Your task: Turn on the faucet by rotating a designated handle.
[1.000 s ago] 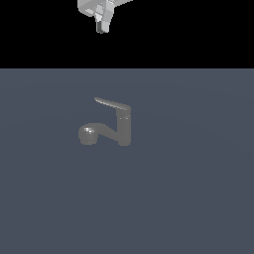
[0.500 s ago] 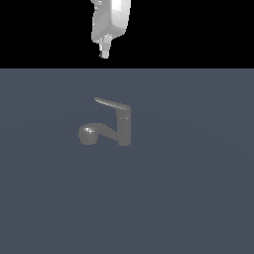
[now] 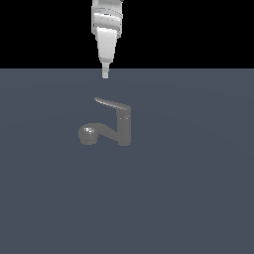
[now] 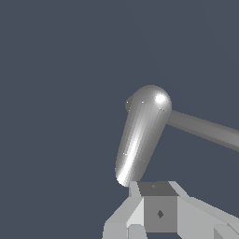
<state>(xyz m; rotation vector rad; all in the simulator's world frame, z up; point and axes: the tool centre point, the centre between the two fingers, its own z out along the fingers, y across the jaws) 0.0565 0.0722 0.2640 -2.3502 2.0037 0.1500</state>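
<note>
- faucet [image 3: 119,126] sits on flat slate-grey surface [image 3: 198,198], a bit toward the exterior view's left of centre; dull grey metal, upright cylinder body
- bent spout [image 3: 101,131] runs from body toward the exterior view's left, ends in round head [image 3: 88,134] low near the surface
- handle [image 3: 112,103] on top of the body: thin flat tapered lever, pointing toward the exterior view's left and slightly up, free tip above the spout
- gripper [image 3: 105,74] hangs above the handle's free tip, pointing straight down; clear gap between tip and lever, not touching
- arm's white wrist section [image 3: 106,30] comes down from the top edge of the exterior view against black background
- gripper fingers look pressed together into one narrow point in the exterior view (no gap visible), nothing held between them; reads as closed and empty
- wrist view: handle [image 4: 140,140] seen from above as a shiny rounded lever, bright highlight at the body end, tapered end near the gripper
- wrist view: spout [image 4: 205,130] goes off from under the handle as a darker grey bar, cut by the frame edge
- wrist view: light grey fingers [image 4: 158,210] at the frame edge, just beside the handle's tapered end (contact cannot be told from this angle)
</note>
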